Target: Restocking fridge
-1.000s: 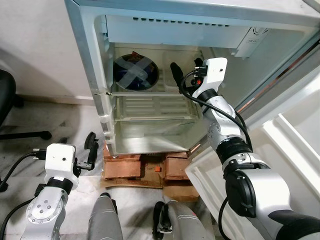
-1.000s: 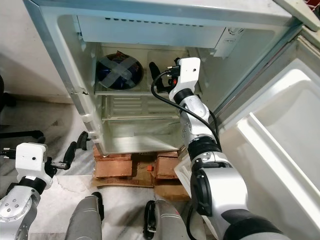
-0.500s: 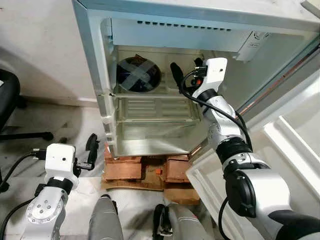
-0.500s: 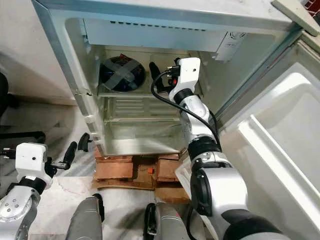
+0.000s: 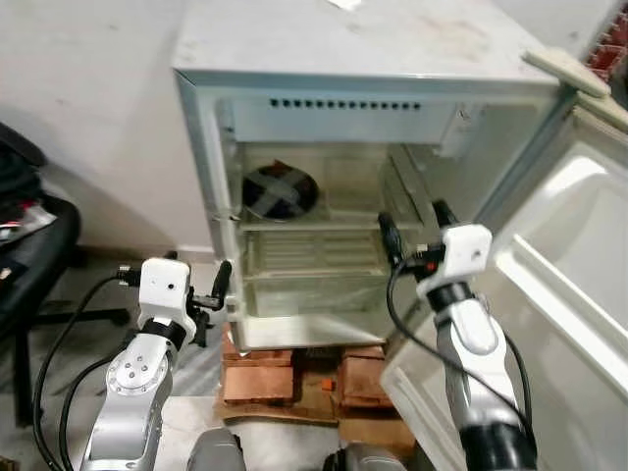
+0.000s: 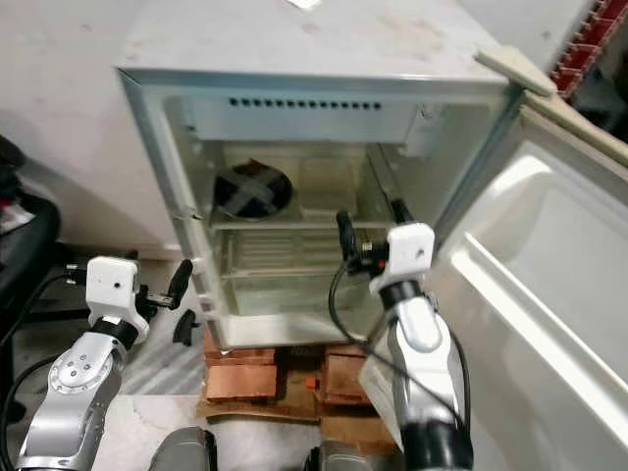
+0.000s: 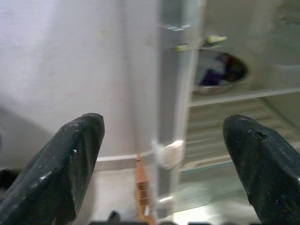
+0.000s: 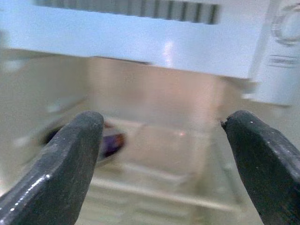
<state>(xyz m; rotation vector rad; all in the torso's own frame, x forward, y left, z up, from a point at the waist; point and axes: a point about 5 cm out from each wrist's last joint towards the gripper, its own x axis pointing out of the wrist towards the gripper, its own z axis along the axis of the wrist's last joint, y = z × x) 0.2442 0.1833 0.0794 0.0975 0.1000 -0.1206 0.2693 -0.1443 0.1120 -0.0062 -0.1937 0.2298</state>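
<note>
Now, reading the scene line by line:

Fridge: the small fridge [image 5: 324, 186] is standing on brick blocks [image 5: 257, 365] with its door [image 6: 549, 285] swung wide on the robot's right.

Stock: a dark round tin [image 5: 280, 190] crossed with pale tape is sitting on the upper shelf [image 5: 314, 224], toward the left wall; the shelf below and the floor of the compartment are lying bare.

Right gripper: the right gripper [image 5: 417, 234] is hovering just outside the opening, in front of the shelves, fingers spread wide and carrying nothing.

Left gripper: the left gripper [image 5: 214, 294] is hanging beside the fridge's left front edge, its fingers [image 7: 75, 159] parted wide in the left wrist view and holding nothing.

Risk, right side: as I judge it, the right arm is sitting between the open door and the cabinet, so a careless swing could be knocking the door or clipping the shelf lip.

Risk, left side: the left fingers are close to the cabinet's edge and a forward step could be jamming them against it.

Change: a second ago the right gripper was reaching deep inside beside the tin; it is now pulled back out, and the camera is standing farther off and higher, showing the fridge's top [image 5: 363, 34].
</note>
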